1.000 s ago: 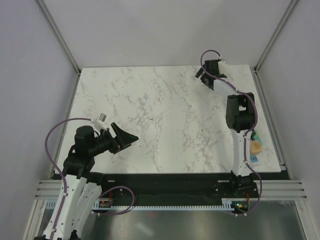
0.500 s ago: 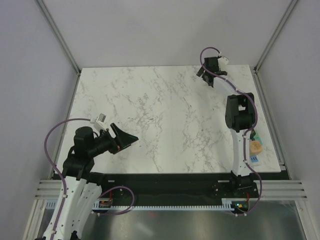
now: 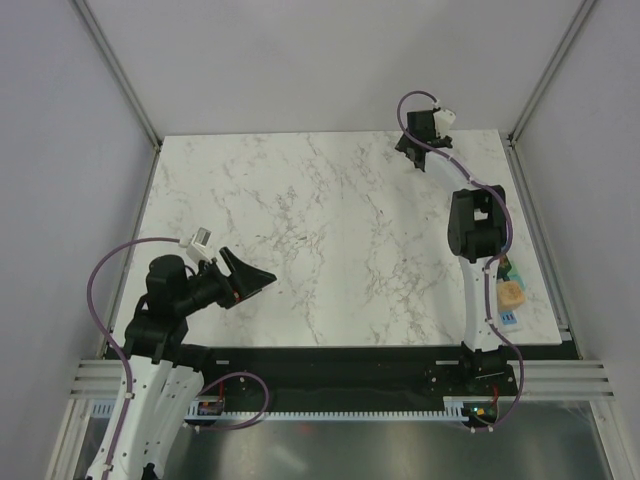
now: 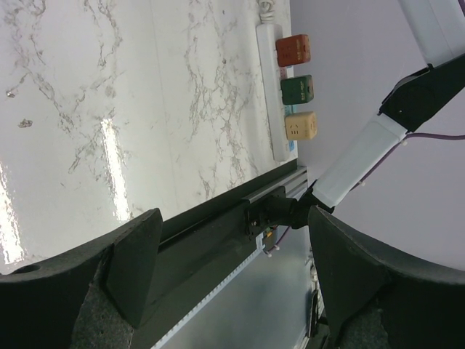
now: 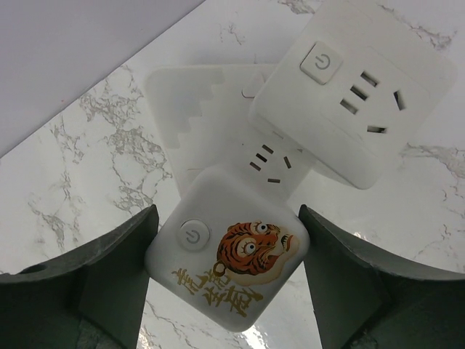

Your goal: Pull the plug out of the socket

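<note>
Tiger plug (image 5: 231, 269), between right tool (image 5: 227, 218) fingers

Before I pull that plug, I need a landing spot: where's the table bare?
Free: table middle between left arm and right arm; far-left corner. Crowded: tiger plug and socket, far right; power strip, near right edge.

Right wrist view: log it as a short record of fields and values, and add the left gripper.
target: tiger plug, sitting on the white socket block
neighbour: plain white adapter, same block, upper right
right gripper: fingers either side of the tiger plug; contact unclear
left gripper: open, empty
task state: plug not yet pulled
</note>
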Tool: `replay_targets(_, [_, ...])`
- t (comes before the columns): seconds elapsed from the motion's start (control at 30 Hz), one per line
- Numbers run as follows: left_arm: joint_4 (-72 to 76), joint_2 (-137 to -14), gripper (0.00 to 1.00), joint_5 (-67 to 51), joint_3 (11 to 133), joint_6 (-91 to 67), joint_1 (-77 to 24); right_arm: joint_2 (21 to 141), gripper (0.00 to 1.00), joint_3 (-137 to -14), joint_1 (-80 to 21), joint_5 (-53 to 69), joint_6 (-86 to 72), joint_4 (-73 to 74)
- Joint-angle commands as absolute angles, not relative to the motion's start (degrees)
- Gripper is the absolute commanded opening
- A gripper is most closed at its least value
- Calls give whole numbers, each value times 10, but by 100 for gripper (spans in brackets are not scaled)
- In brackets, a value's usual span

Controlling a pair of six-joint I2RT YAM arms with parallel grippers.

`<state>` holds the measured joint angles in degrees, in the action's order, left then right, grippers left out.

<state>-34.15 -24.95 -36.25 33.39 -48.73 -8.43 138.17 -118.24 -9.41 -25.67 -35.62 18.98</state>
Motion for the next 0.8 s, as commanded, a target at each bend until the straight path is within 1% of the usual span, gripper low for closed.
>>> replay_targets(0.0, [-328,-249,88,-374,351,-498,-83,1367,63,-1198,-105,-272,-301,205])
replay_targets(0.03, [-328,-250,88,-374,351,-498,-83,1360,57,-1184,-108,-274,-294,205])
replay_targets(0.07, [-328,-249,88,-374,350,-497,-83,1341,47,-1174,-110,-275,-287,203])
replay_targets(0.1, [-329,-249,88,-374,349,-497,-83,1331,44,-1164,-114,-273,-282,201])
replay_targets(0.13, [-329,-250,87,-375,349,-498,-83,1320,43,-1145,-118,-271,-276,200])
replay_targets(0.23, [-329,-258,84,-374,352,-502,-83,1280,38,-1102,-134,-266,-258,204])
replay_targets(0.27, [-329,-265,84,-381,356,-487,-83,1254,28,-1087,-140,-258,-253,203])
replay_targets(0.3, [-330,-285,81,-383,361,-478,-83,1242,26,-1071,-152,-260,-248,203])
replay_targets(0.37, [-336,-304,81,-389,377,-461,-83,1197,23,-1013,-164,-259,-244,202])
replay_targets(0.5, [-336,-337,79,-393,390,-451,-83,1123,19,-907,-202,-216,-244,194])
replay_targets(0.53, [-336,-342,79,-393,390,-447,-83,1108,18,-864,-211,-214,-242,190])
replay_targets(0.6, [-336,-345,79,-393,391,-438,-83,1060,18,-819,-241,-213,-243,183])
replay_targets(0.63, [-334,-347,79,-393,389,-435,-84,1043,18,-772,-250,-205,-243,178])
replay_targets(0.77, [-336,-346,77,-400,381,-430,-87,950,18,-652,-296,-166,-275,149])
